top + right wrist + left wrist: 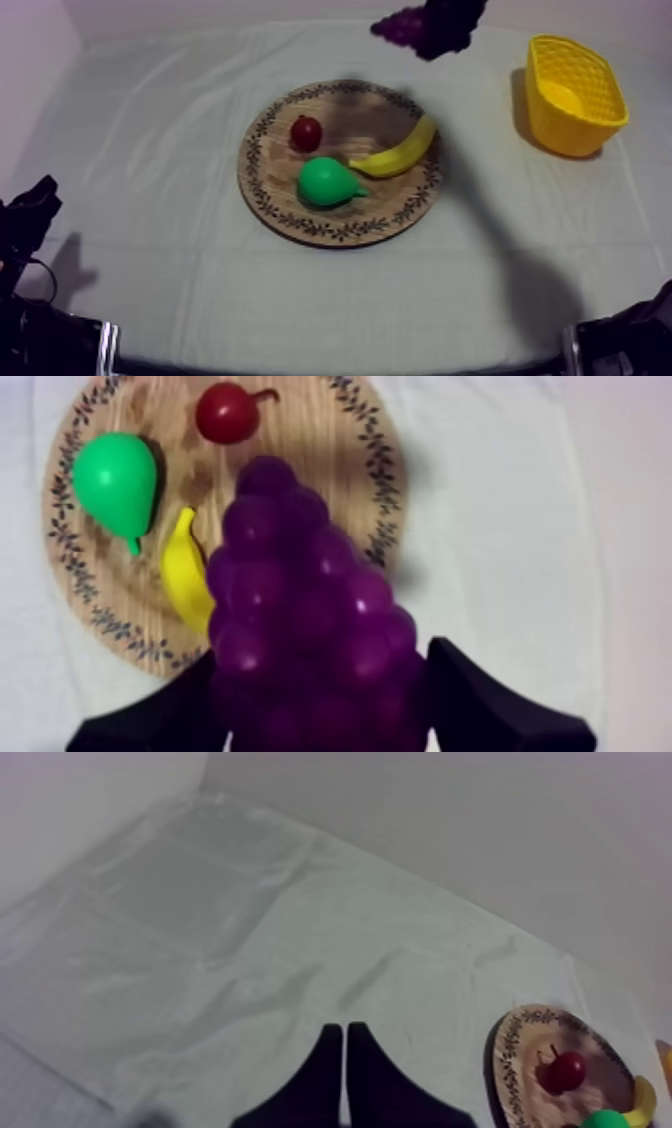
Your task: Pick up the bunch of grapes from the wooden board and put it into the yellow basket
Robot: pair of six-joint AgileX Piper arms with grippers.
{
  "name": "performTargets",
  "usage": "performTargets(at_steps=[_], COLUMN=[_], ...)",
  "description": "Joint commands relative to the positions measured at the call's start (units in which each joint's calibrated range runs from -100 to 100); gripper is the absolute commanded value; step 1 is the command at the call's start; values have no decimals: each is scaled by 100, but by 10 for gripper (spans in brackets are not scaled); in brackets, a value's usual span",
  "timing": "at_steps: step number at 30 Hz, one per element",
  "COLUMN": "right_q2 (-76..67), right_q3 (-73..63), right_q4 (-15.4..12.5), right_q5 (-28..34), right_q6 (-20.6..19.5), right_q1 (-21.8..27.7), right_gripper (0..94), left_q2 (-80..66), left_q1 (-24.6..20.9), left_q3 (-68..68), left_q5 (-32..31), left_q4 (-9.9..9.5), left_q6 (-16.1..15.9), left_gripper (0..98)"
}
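At the upper right of the top frame, the bunch of grapes (408, 26) hangs in the air, off the wooden board (262, 195) and left of the yellow basket (575, 95), not yet over it. The right claw (320, 716) grasps it: in the right wrist view one black finger sits on each side of the bunch's wide end, with the narrow tip pointing towards the board.

The left claw (345, 1072) is clenched on nothing, low over the counter (150, 150) at lower left.

The banana (400, 152), pear (328, 182) and small red fruit (306, 132) lie on the board.

Handling, judged:
- The bunch is probably a light, stiff moulding.
- Its rounded, smooth bumps could slip or twist.
- The wide end, where the fingers sit in the grooves, looks the safest hold.
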Motion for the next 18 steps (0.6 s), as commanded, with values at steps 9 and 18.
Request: performTargets(at_steps=[9, 18], right_q2=[-1066, -637], right_q3=[-397, -578], right_q4=[-222, -154], right_q5=[127, -325], right_q6=[-609, -979], right_q1=[970, 2015], right_gripper=[382, 404], left_q2=[3, 3], left_q1=[-1, -1], left_q3=[0, 0], left_q5=[1, 1], left_q4=[-2, -2], left_q6=[-2, 1], left_gripper=[1, 1])
